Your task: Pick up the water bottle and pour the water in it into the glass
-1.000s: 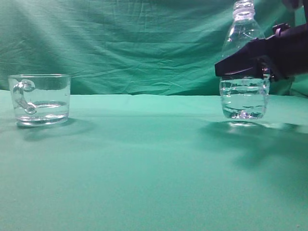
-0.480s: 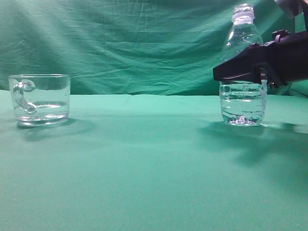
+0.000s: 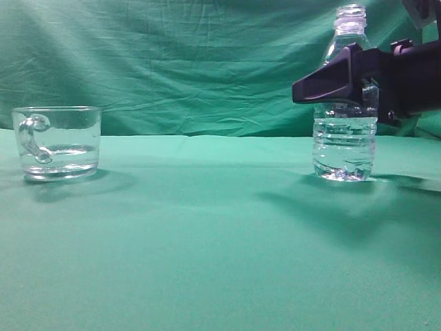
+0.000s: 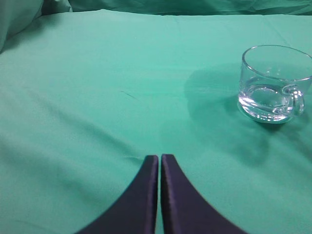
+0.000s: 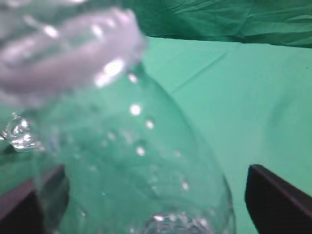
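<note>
Right wrist view: right claw [image 5: 146, 204] spread wide around the water bottle [image 5: 122, 146], fingers apart from its sides; left claw [image 4: 159, 158] clenched.

Exterior camera sights level along my table; my left wrist views the glass [image 4: 274, 85] from above, sharing it; right wrist close on the water bottle [image 5: 122, 146].

A green cloth [image 3: 207, 248] covers the whole work surface, lying mostly flat with faint creases. Behind it hangs a darker green fabric backdrop [image 3: 193, 62], heavily wrinkled, with folds running diagonally. The backdrop meets the surface along a straight horizontal line. Lighting is soft and even, brighter on the backdrop's upper left. Soft shadows fall on the cloth.
</note>
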`<state>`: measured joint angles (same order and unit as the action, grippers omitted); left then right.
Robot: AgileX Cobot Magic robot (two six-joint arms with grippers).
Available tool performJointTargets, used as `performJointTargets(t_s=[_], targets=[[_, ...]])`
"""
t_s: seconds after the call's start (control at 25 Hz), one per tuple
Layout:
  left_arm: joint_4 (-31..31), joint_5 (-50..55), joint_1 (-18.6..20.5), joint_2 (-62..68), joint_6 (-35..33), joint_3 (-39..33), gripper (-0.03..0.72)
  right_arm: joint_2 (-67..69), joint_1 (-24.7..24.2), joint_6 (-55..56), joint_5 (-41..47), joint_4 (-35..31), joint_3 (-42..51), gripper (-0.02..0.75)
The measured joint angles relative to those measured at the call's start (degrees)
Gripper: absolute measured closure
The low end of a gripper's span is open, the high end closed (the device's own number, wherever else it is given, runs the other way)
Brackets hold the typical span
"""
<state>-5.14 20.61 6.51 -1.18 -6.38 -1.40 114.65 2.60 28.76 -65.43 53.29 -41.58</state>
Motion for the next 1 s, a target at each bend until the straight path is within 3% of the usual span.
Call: performJointTargets(t_s=[0.56,0.8,1.0], targets=[[0.0,0.0,0.0,0.0,0.0,0.0,0.688,-22.96,0.0,8.13,2.57,1.5,1.74,0.066],[0.0,0.0,0.0,0.0,0.0,0.0,0.688,-39.34,0.0,18.04,12.14,4.13,2.25,0.309],[0.0,0.0,0.0,0.0,0.0,0.0,0.688,-54.19,0.0,29.17,21.19,11.59,2.43,0.62]])
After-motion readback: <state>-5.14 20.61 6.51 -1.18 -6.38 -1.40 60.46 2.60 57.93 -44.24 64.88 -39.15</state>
